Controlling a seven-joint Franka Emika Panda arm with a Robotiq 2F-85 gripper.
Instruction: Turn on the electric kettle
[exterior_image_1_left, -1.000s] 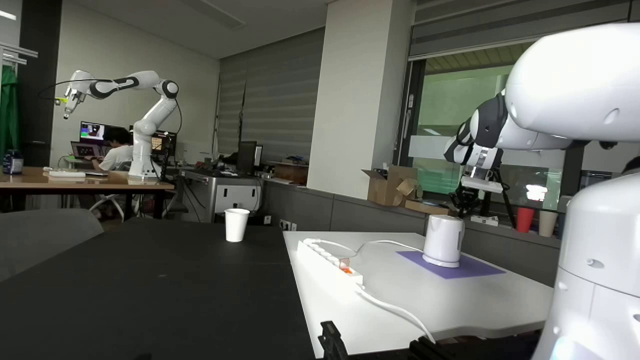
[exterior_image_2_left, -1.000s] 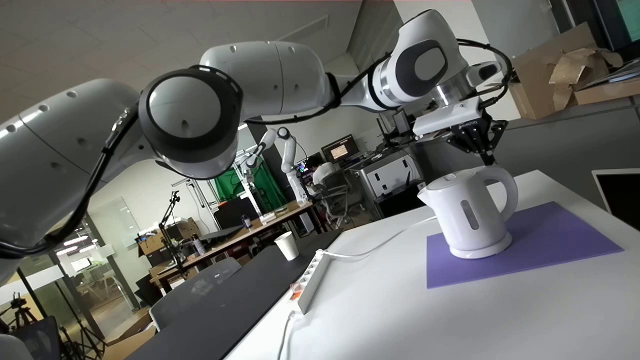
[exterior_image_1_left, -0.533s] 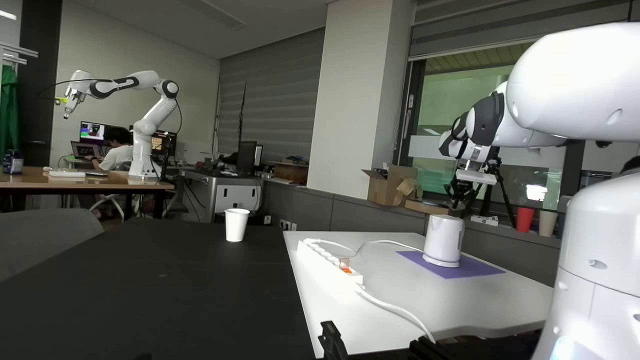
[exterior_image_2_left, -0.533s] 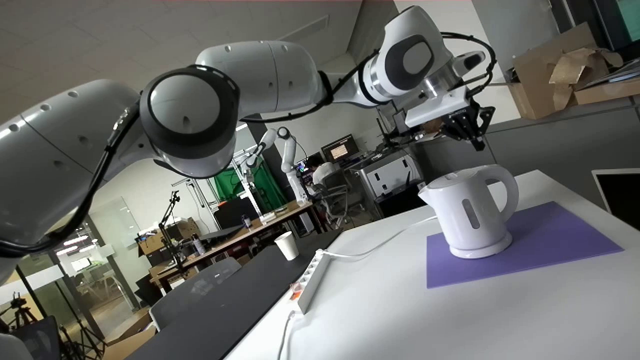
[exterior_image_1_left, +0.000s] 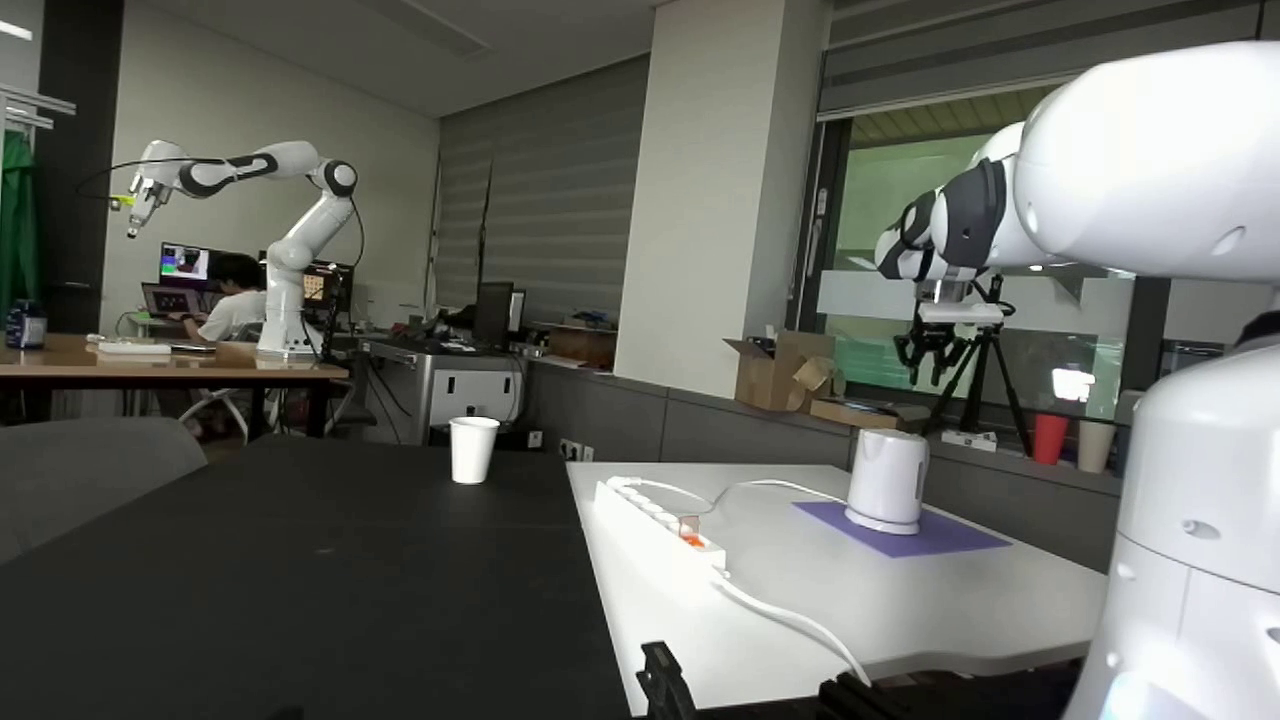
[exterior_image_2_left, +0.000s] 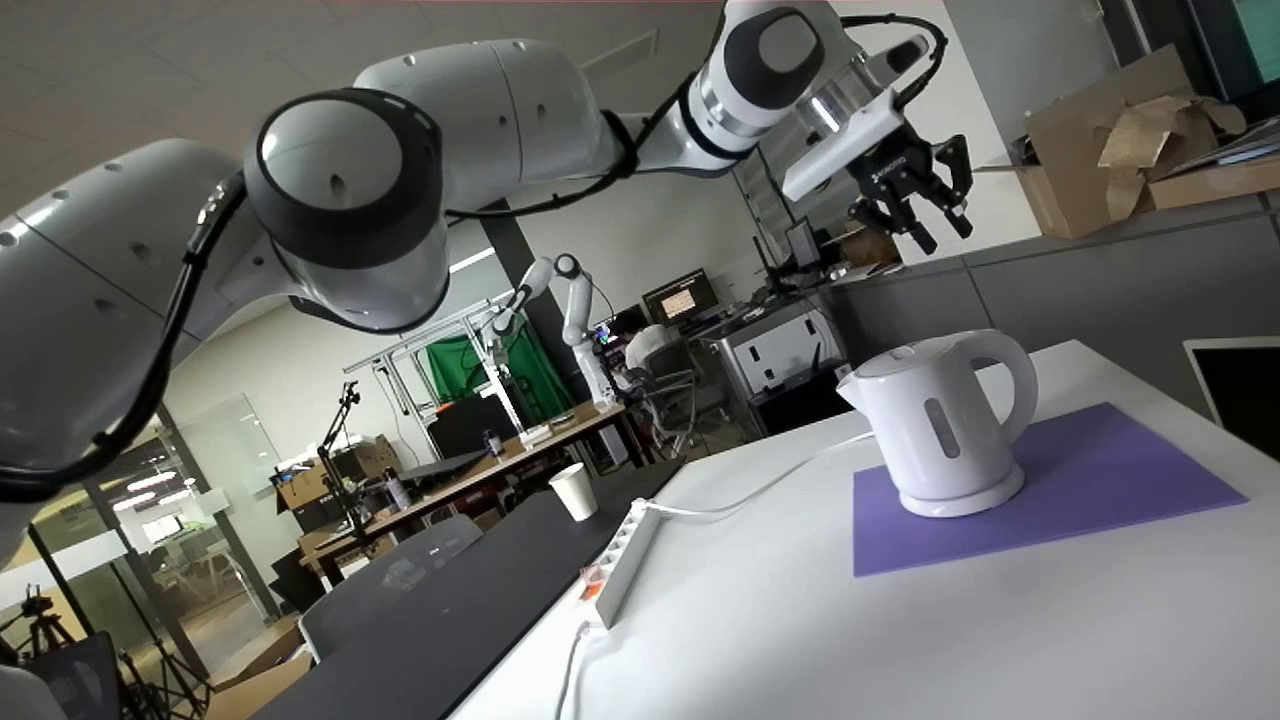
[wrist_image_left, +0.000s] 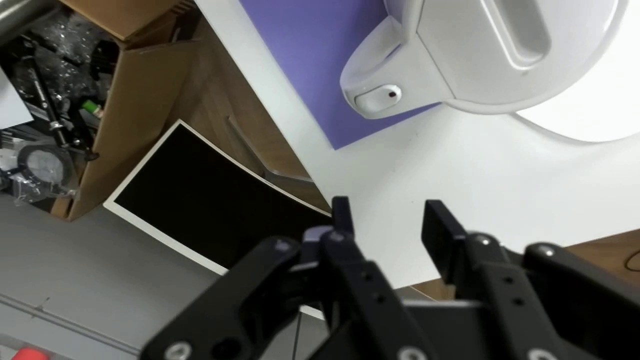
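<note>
The white electric kettle (exterior_image_1_left: 887, 480) stands upright on a purple mat (exterior_image_2_left: 1120, 470). Its spout, lid and loop handle show in an exterior view (exterior_image_2_left: 930, 425). In the wrist view the kettle (wrist_image_left: 495, 55) is at the upper right, with a white rocker switch (wrist_image_left: 378, 99) on the handle. A small dark red mark shows on one end of the switch; I cannot tell if it is on. My gripper (exterior_image_2_left: 947, 236) is open and empty, well above the kettle and apart from it. Its spread fingers also show in the wrist view (wrist_image_left: 388, 204).
A white power strip (exterior_image_2_left: 622, 565) with a cord lies on the white table (exterior_image_2_left: 780, 620). A white paper cup (exterior_image_1_left: 472, 450) stands on the black table (exterior_image_1_left: 320, 560). Beyond the white table's edge are a black panel with a pale frame (wrist_image_left: 215, 195) and a cardboard box (wrist_image_left: 135, 100).
My gripper has risen away from above the kettle's handle. Its fingers, close together before, are now spread apart. The kettle has not moved.
</note>
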